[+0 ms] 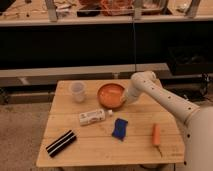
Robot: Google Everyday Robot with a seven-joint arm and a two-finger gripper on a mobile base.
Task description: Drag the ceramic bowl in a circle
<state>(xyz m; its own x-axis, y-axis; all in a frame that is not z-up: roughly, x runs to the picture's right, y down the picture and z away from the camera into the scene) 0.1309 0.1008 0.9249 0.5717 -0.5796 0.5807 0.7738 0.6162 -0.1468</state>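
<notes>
Tabletop (90,145): end effector (123,100) at bowl (107,94) (rim).

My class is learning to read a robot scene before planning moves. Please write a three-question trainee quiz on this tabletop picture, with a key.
1. True or false: the gripper is over the carrot.
2. What lies nearest the lower left corner of the table in the picture? A) blue cloth B) black striped bar C) white bottle
3. What stands left of the ceramic bowl in the picture?
Key: 1 false: the gripper is at the bowl's right rim, and the carrot lies apart. 2 B. 3 the white cup.
</notes>
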